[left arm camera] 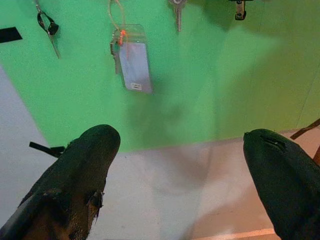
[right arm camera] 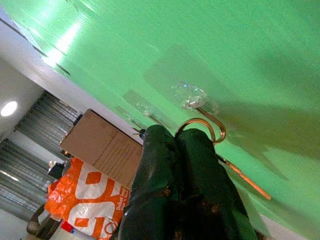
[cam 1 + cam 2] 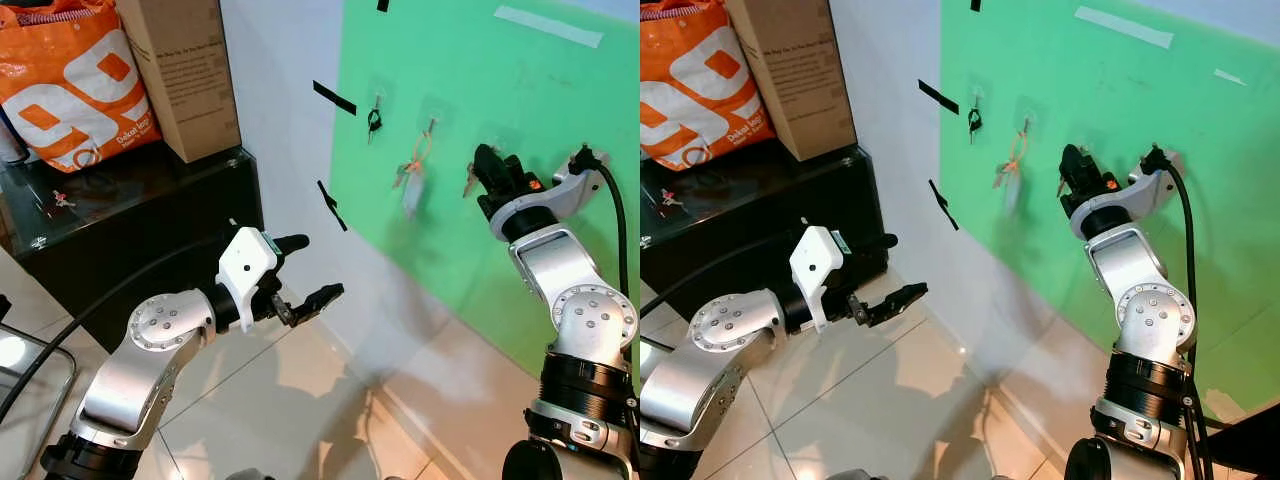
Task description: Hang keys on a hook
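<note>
- Key ring point(image 2: 202, 129): a brass-coloured ring is seen in the right wrist view, pinched between the tips of the right gripper point(image 2: 181, 135), whose two black fingers are pressed together. It is held just below a clear adhesive hook point(image 2: 192, 100) on the green board point(image 3: 520, 200), close to it; whether ring and hook touch cannot be told.
- In the head views the right gripper point(image 3: 487, 170) is raised against the board, with a key point(image 3: 468, 182) dangling just beside it.
- Other hung items, counted: two. A small dark key fob point(image 3: 374, 120) hangs on one hook; a tagged bunch point(image 3: 412, 180) with an orange loop hangs on the next. The left wrist view shows the tag point(image 1: 134, 62) as a clear plastic sleeve.
- Left gripper point(image 3: 310, 270): held low before the wall, well apart from the board, fingers spread wide with nothing between them.
- Black tape strips point(image 3: 334, 98): two are stuck on the white wall beside the board.
- Black cabinet point(image 3: 150, 230): one orange shopping bag point(image 3: 75, 85) and one cardboard box point(image 3: 180, 70) stand on top; contents cannot be seen.
</note>
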Robot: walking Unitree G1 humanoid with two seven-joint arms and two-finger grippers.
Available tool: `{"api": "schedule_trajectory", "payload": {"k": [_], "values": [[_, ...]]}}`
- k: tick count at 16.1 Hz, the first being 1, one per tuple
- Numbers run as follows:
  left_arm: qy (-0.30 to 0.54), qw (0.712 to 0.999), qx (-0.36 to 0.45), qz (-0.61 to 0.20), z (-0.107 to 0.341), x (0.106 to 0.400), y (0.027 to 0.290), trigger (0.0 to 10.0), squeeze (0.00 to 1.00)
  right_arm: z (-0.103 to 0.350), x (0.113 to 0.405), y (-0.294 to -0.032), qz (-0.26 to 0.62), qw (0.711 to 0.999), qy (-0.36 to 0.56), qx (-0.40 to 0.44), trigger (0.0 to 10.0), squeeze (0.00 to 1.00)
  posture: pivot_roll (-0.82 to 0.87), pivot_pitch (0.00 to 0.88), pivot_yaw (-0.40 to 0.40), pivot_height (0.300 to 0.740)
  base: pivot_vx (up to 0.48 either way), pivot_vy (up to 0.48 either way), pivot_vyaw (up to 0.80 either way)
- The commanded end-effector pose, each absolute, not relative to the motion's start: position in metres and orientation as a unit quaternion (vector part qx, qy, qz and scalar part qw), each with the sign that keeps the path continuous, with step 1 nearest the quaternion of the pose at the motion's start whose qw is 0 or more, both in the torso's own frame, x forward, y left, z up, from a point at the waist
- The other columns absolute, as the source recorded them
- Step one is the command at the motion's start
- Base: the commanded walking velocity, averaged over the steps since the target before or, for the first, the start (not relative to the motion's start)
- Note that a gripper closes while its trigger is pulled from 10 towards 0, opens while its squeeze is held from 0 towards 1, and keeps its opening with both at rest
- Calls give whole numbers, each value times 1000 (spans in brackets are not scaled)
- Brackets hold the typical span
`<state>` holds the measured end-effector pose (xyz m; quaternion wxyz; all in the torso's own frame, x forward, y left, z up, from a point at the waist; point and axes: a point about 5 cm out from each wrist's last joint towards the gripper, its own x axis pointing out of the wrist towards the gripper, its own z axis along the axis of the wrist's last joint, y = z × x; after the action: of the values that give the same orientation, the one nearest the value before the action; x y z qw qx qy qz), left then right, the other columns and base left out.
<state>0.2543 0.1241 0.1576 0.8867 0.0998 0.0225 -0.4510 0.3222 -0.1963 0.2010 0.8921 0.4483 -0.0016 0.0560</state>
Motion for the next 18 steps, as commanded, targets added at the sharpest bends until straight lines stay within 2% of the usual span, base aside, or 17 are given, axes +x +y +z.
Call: {"api": "schedule_trajectory", "payload": {"k": [1, 9, 15, 18], "values": [[26, 885, 104, -453, 158, 252, 126, 10000, 0, 205, 325, -200, 42, 891, -8, 452, 10000, 0, -57, 0, -20, 740, 0, 0, 0], [30, 886, 108, -450, 158, 253, 128, 10000, 0, 197, 325, -214, -27, 888, -4, 459, 10000, 0, -57, 0, -16, 740, 0, 0, 0], [35, 886, 112, -449, 157, 252, 130, 10000, 0, 187, 311, -229, -59, 891, 3, 451, 10000, 0, -58, 0, -15, 740, 0, 0, 0], [39, 885, 114, -451, 157, 251, 131, 10000, 0, 179, 306, -226, -64, 894, 16, 443, 10000, 0, -58, 0, -11, 740, 0, 0, 0]]}}
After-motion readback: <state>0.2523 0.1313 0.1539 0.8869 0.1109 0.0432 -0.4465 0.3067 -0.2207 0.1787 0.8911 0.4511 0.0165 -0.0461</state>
